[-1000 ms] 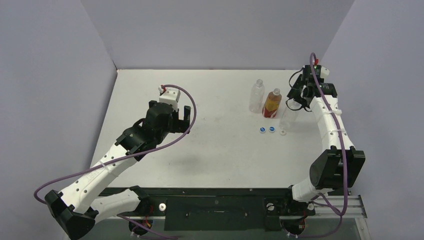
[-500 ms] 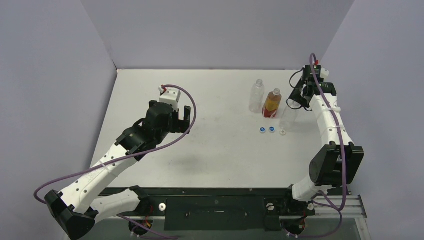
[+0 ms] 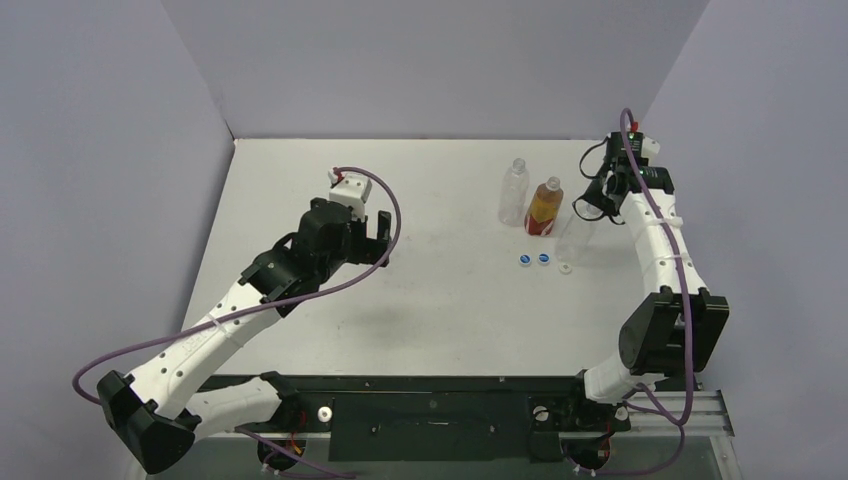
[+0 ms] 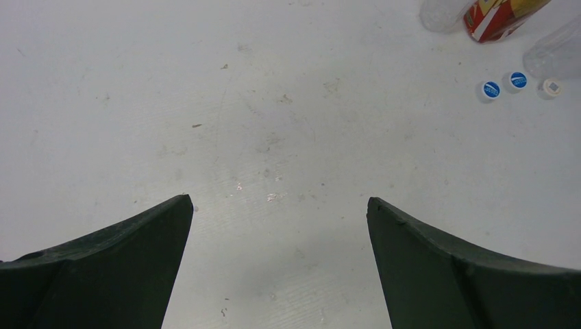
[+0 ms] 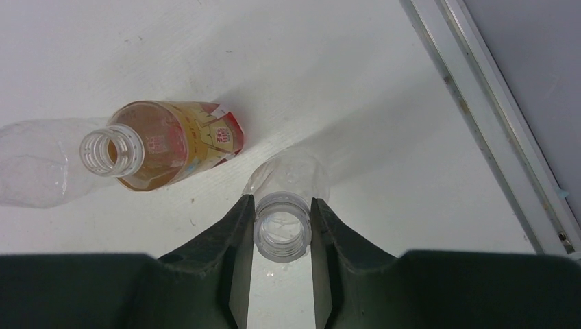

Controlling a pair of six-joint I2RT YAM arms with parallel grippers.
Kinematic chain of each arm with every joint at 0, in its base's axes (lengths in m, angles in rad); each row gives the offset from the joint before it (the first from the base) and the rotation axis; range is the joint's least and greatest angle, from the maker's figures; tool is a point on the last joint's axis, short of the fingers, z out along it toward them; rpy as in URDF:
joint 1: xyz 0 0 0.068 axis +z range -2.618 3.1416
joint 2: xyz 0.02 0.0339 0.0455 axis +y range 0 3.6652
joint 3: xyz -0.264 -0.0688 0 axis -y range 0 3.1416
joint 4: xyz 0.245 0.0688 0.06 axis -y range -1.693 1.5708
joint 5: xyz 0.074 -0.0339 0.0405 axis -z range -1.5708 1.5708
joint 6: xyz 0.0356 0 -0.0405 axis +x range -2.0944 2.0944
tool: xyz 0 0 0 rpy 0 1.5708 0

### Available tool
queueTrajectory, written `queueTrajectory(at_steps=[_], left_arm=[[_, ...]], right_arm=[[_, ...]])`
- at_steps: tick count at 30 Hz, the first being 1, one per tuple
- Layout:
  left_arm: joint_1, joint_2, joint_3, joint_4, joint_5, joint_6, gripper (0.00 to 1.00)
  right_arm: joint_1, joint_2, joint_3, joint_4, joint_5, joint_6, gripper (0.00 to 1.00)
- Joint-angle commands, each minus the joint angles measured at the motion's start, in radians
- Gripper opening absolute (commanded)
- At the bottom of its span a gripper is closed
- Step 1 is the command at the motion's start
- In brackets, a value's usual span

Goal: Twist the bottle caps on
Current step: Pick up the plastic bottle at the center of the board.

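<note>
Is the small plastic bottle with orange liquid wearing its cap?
No: the orange-liquid plastic bottle shows a bare, open threaded mouth in the right wrist view.

three uncapped bottles stand at the far right: a clear bottle (image 3: pixel 514 190) leftmost, an amber bottle (image 3: pixel 545 207) with a red band just beside it, and a second clear bottle (image 3: pixel 577 238) rightmost, its neck pinched by the right gripper (image 5: pixel 281 203). just nearer, in a row, lie a blue-and-white cap (image 3: pixel 524 260), a second blue-and-white cap (image 3: pixel 544 258) and a white cap (image 3: pixel 566 266).
</note>
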Motion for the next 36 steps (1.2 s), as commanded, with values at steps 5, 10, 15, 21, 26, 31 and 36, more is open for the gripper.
queueTrajectory(at_steps=[5,10,15,21,26,31,36], left_arm=[[-0.07,0.066,0.046,0.317,0.159,0.032,0.97],[-0.114,0.084,0.004,0.531,0.369,0.185,0.97],[-0.12,0.064,-0.086,0.76,0.574,0.298,0.97],[-0.121,0.05,-0.141,0.828,0.756,0.359,0.96],[-0.145,0.053,-0.168,0.819,0.84,0.361,0.96],[-0.182,0.045,-0.21,0.846,0.81,0.379,0.96],[-0.192,0.028,-0.242,0.888,0.762,0.389,0.97]], right_arm=[[-0.003,-0.153,0.058,-0.115,0.031,-0.006,0.0],[0.022,-0.258,0.071,-0.19,-0.034,-0.039,0.0],[0.149,-0.333,0.082,-0.237,-0.129,-0.052,0.0],[0.427,-0.377,0.109,-0.232,-0.233,-0.003,0.0],[0.651,-0.349,0.185,-0.197,-0.233,0.043,0.0],[0.79,-0.304,0.237,-0.185,-0.201,0.067,0.0],[0.858,-0.279,0.267,-0.181,-0.182,0.077,0.0]])
